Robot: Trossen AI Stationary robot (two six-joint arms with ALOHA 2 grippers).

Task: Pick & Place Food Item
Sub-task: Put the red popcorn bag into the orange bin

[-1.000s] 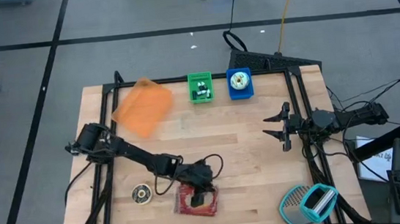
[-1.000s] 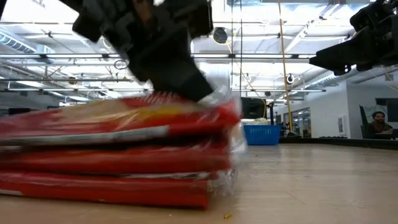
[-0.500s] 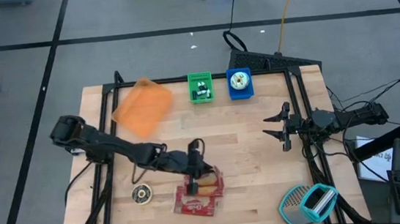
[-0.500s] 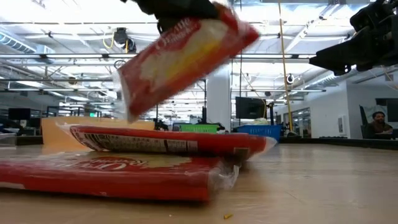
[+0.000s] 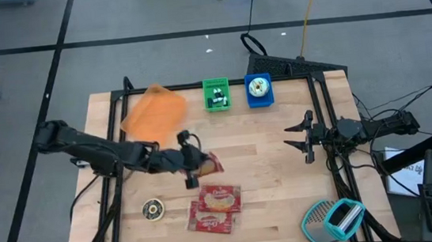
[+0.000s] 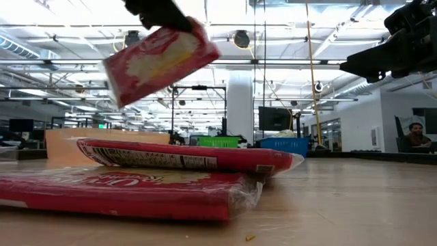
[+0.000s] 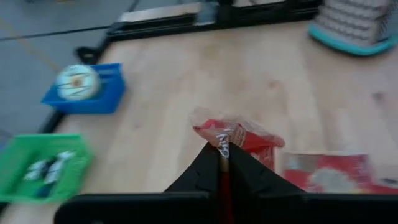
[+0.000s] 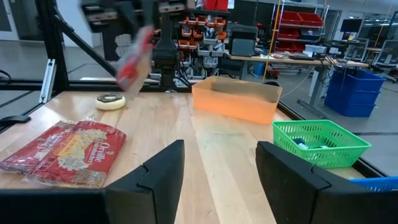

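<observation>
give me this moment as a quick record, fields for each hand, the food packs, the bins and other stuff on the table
left hand: shut on one red popcorn packet, lifted clear of the table
right hand: open, empty, at the table's right edge
remaining packets: two, overlapping, flat on the table
orange bin: far left of table, looks empty
green basket: holds small items
blue basket: holds a round item
donut: left of the packets
grater: near right corner

Glossy plastic pkts, wood table

Two dark, jointed arms, each ending in a black two-fingered pincer: left pincer, right pincer; black cables trailing.
</observation>
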